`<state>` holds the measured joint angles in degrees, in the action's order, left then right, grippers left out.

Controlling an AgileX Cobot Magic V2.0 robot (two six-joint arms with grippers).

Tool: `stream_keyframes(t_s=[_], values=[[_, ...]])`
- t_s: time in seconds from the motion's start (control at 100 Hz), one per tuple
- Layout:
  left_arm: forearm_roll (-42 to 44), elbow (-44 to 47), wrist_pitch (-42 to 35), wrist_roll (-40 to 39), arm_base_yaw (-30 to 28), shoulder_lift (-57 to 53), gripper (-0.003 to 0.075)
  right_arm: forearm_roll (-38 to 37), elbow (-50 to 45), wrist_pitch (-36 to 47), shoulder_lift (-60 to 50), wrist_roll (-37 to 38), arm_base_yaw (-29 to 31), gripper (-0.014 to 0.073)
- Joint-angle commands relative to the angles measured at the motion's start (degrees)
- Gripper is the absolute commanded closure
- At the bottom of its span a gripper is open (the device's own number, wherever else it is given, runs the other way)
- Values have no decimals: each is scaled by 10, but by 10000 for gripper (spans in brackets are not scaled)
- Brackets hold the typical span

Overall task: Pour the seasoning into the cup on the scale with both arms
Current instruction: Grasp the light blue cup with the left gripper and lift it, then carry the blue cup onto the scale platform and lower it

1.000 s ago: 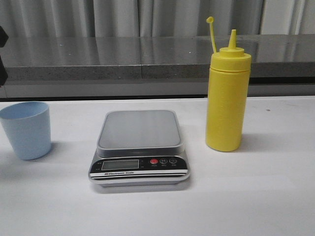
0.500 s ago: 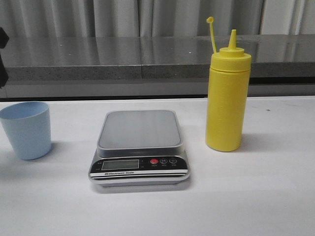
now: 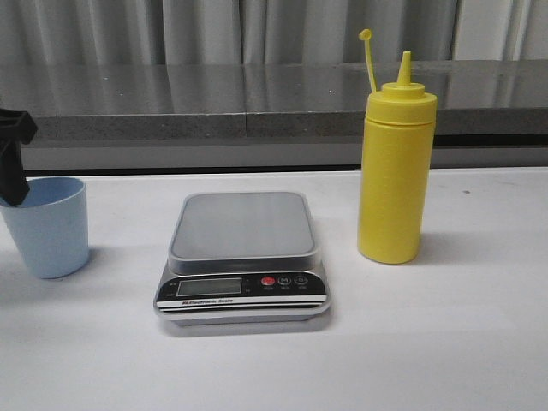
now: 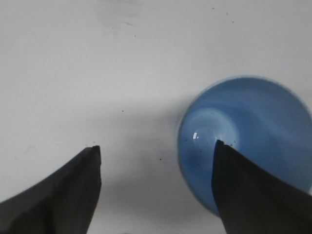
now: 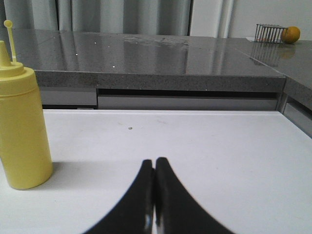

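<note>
The pale blue cup (image 3: 47, 227) stands on the white table at the left, apart from the scale (image 3: 242, 257), whose platform is bare. The yellow seasoning bottle (image 3: 395, 163) stands upright right of the scale, cap strap up. My left gripper (image 4: 156, 151) is open above the cup (image 4: 248, 136); one finger (image 4: 243, 190) is over the cup's mouth, the other (image 4: 68, 190) is over bare table. In the front view only one black finger (image 3: 12, 167) shows, at the cup's rim. My right gripper (image 5: 155, 165) is shut and empty, high over the table, right of the bottle (image 5: 22, 126).
A grey stone counter (image 3: 257, 98) runs behind the table. A wire basket (image 5: 269, 33) and an orange fruit (image 5: 291, 34) sit on the counter far to the right. Bare white table (image 3: 428, 342) lies in front of the scale and bottle.
My left gripper has come down and to the right, from the frame's left edge to the cup's rim. The cup, scale and bottle have not moved.
</note>
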<state>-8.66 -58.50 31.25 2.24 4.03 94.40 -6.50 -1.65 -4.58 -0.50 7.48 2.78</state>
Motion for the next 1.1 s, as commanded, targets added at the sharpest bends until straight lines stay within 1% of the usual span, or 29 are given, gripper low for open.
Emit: stream_keyframes(t_s=[0.0, 0.25, 0.34, 0.39, 0.46, 0.51, 0.53, 0.58, 0.6, 0.71, 0.84, 0.99, 1.09], values=[[-9, -18, -28, 1, 1, -7, 256, -6, 0, 46, -10, 0, 4, 713], [-9, -46, -26, 1, 29, 28, 263, -6, 0, 46, -10, 0, 4, 713], [-9, -54, -22, 1, 33, 40, 309, -6, 0, 46, -10, 0, 4, 713], [-9, -56, -22, 1, 34, 44, 358, -6, 0, 46, -10, 0, 4, 713], [-9, -56, -22, 1, 34, 46, 463, -6, 0, 46, -10, 0, 4, 713], [-9, -56, -22, 1, 34, 47, 572, -6, 0, 46, -10, 0, 4, 713], [-9, -56, -22, 1, 34, 47, 601, -6, 0, 46, -10, 0, 4, 713], [-9, -56, -22, 1, 34, 47, 720, -6, 0, 46, -10, 0, 4, 713], [-9, -56, -22, 1, 34, 47, 741, -6, 0, 46, -10, 0, 4, 713], [-9, -57, -19, 1, 34, 47, 738, -6, 0, 46, -10, 0, 4, 713], [-16, -81, 15, 1, 35, 46, 738, -6, 0, 46, -10, 0, 4, 713], [-33, -138, 62, 1, 46, 36, 738, -6, 0, 46, -10, 0, 4, 713], [-33, -189, 114, 12, 64, 35, 738, -6, 0, 46, -10, 0, 4, 713]])
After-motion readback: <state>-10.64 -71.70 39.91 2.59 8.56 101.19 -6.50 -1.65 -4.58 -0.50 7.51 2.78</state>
